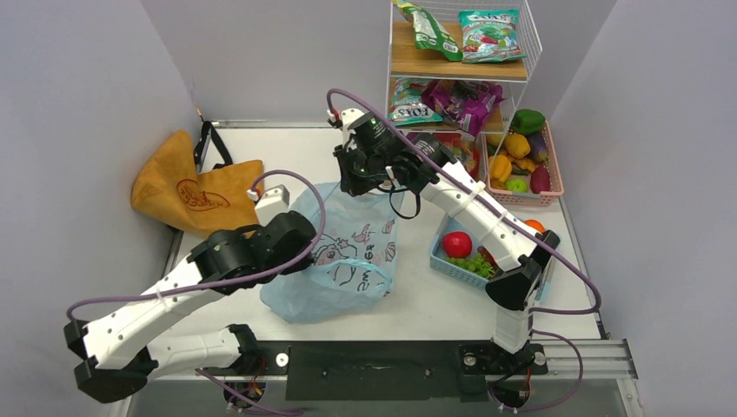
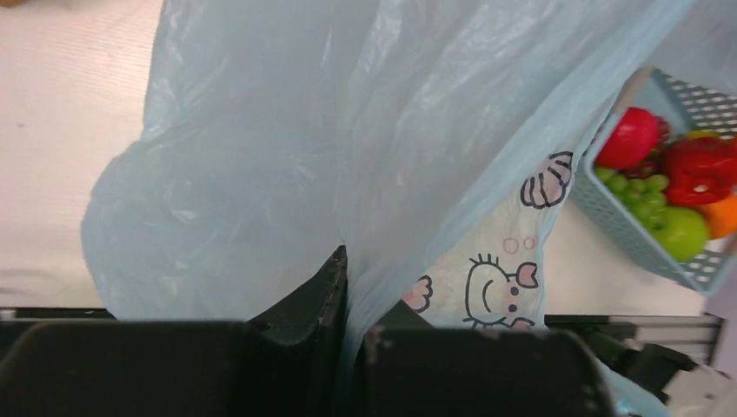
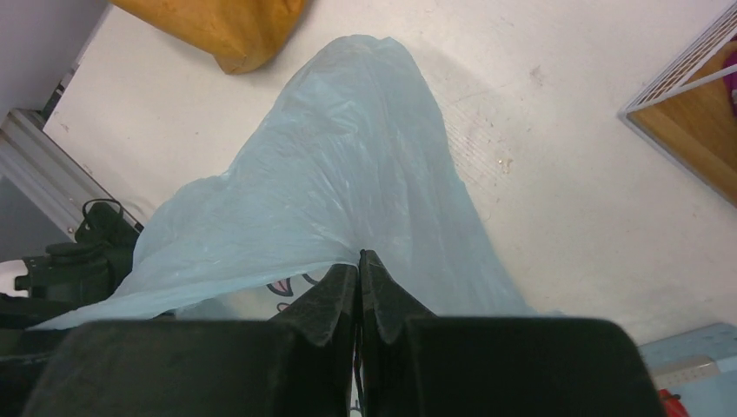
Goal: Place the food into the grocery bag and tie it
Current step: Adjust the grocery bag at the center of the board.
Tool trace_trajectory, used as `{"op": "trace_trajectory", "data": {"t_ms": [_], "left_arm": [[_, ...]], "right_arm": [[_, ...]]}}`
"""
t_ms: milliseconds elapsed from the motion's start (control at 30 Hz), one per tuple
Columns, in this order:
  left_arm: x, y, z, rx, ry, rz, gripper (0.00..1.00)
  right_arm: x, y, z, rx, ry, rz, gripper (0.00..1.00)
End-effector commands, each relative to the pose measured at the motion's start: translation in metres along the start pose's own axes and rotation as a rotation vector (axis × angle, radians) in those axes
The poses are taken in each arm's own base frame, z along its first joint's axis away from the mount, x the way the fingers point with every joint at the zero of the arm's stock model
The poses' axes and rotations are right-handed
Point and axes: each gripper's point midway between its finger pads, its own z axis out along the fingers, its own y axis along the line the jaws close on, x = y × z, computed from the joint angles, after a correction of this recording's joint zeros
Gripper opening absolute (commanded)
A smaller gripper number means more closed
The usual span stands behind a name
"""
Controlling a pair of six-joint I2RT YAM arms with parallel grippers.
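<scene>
At the middle of the white desk (image 1: 452,304), the light blue grocery bag (image 1: 348,261) hangs stretched between two arms. The left pincer (image 2: 352,291) reaches in low from the left and the right pincer (image 3: 359,271) bends over from the far side, each pinching a fold of plastic. The left wrist view takes in green grapes (image 2: 639,198) in the blue basket (image 2: 647,252) beside the bag, while the right wrist view catches the tan tote (image 3: 226,26).

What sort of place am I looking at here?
Probably a robotics test cell staged as a grocery corner: plain grey walls box in the table, with a wire shelf of snack packets and a pink basket of produce.
</scene>
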Motion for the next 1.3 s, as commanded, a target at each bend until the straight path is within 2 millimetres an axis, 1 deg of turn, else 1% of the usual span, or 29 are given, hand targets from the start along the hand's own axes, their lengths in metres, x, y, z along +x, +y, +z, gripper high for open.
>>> {"op": "trace_trajectory", "data": {"t_ms": [0, 33, 67, 100, 133, 167, 200, 233, 267, 300, 333, 367, 400, 467, 500, 533, 567, 600, 633, 667, 700, 733, 800, 833, 933, 967, 1000, 1167, 1267], "left_arm": [[0.002, -0.013, 0.002, 0.19, 0.042, -0.092, 0.0], [0.008, -0.016, 0.007, 0.215, 0.061, -0.101, 0.0], [0.007, -0.013, 0.007, 0.228, 0.064, -0.113, 0.0], [0.008, -0.012, 0.011, 0.225, 0.066, -0.115, 0.0], [0.007, -0.01, 0.013, 0.223, 0.066, -0.114, 0.0], [0.007, -0.01, 0.014, 0.225, 0.066, -0.111, 0.0], [0.007, -0.01, 0.016, 0.221, 0.07, -0.099, 0.0], [0.006, -0.012, 0.016, 0.223, 0.068, -0.096, 0.0], [0.007, -0.013, 0.02, 0.213, 0.076, -0.082, 0.0], [0.005, -0.015, 0.019, 0.21, 0.076, -0.078, 0.0], [0.006, -0.015, 0.025, 0.187, 0.086, -0.069, 0.0], [0.006, -0.015, 0.025, 0.177, 0.092, -0.066, 0.0], [0.01, -0.015, 0.031, 0.156, 0.115, -0.058, 0.0], [0.013, -0.017, 0.037, 0.131, 0.153, -0.06, 0.0], [0.014, -0.016, 0.039, 0.119, 0.163, -0.065, 0.0], [0.016, -0.018, 0.041, 0.115, 0.182, -0.068, 0.0], [0.017, -0.019, 0.042, 0.115, 0.188, -0.078, 0.0], [0.018, -0.019, 0.044, 0.118, 0.187, -0.083, 0.0], [0.016, -0.019, 0.043, 0.13, 0.177, -0.093, 0.0], [0.018, -0.022, 0.045, 0.153, 0.171, -0.101, 0.0], [0.019, -0.026, 0.04, 0.211, 0.176, -0.093, 0.0], [0.02, -0.03, 0.043, 0.25, 0.168, -0.091, 0.0], [0.015, -0.026, 0.043, 0.269, 0.153, -0.078, 0.0], [0.014, -0.023, 0.044, 0.256, 0.148, -0.059, 0.0], [0.008, -0.005, 0.049, 0.175, 0.164, -0.034, 0.0], [0.006, -0.004, 0.052, 0.164, 0.174, -0.006, 0.0], [0.005, 0.002, 0.053, 0.142, 0.184, 0.021, 0.0], [-0.003, 0.001, 0.058, 0.112, 0.203, 0.129, 0.0], [-0.009, 0.0, 0.062, 0.118, 0.201, 0.173, 0.0]], "right_arm": [[-0.031, -0.022, -0.008, 0.101, -0.112, -0.113, 0.0], [-0.032, -0.029, -0.011, 0.139, -0.117, -0.124, 0.0], [-0.026, -0.031, -0.009, 0.155, -0.103, -0.135, 0.0], [-0.026, -0.035, -0.014, 0.183, -0.113, -0.145, 0.02], [-0.021, -0.037, -0.013, 0.199, -0.1, -0.152, 0.09], [-0.022, -0.043, -0.02, 0.234, -0.113, -0.151, 0.27], [-0.016, -0.046, -0.019, 0.256, -0.102, -0.153, 0.36], [-0.017, -0.052, -0.027, 0.291, -0.119, -0.144, 0.57], [-0.012, -0.057, -0.028, 0.317, -0.109, -0.139, 0.63], [-0.013, -0.064, -0.038, 0.357, -0.133, -0.12, 0.7], [-0.008, -0.069, -0.039, 0.379, -0.123, -0.114, 0.73], [-0.009, -0.075, -0.05, 0.414, -0.149, -0.088, 0.74], [-0.001, -0.082, -0.051, 0.446, -0.141, -0.068, 0.75], [0.007, -0.092, -0.07, 0.473, -0.164, -0.022, 0.76], [0.019, -0.102, -0.07, 0.49, -0.141, -0.007, 0.76], [0.02, -0.102, -0.083, 0.47, -0.166, 0.026, 0.76], [0.029, -0.113, -0.083, 0.486, -0.147, 0.05, 0.76], [0.031, -0.114, -0.095, 0.473, -0.172, 0.086, 0.76], [0.041, -0.126, -0.096, 0.496, -0.156, 0.112, 0.76], [0.042, -0.13, -0.109, 0.499, -0.187, 0.143, 0.76], [0.052, -0.141, -0.111, 0.528, -0.178, 0.167, 0.76], [0.055, -0.148, -0.123, 0.55, -0.209, 0.203, 0.76], [0.074, -0.162, -0.129, 0.595, -0.205, 0.24, 0.76], [0.078, -0.166, -0.132, 0.611, -0.216, 0.264, 0.76], [0.099, -0.179, -0.138, 0.643, -0.218, 0.328, 0.76], [0.103, -0.181, -0.137, 0.641, -0.217, 0.356, 0.76], [0.114, -0.187, -0.138, 0.653, -0.206, 0.38, 0.77], [0.155, -0.203, -0.147, 0.691, -0.169, 0.498, 0.85], [0.177, -0.206, -0.142, 0.698, -0.116, 0.533, 0.86]]}}
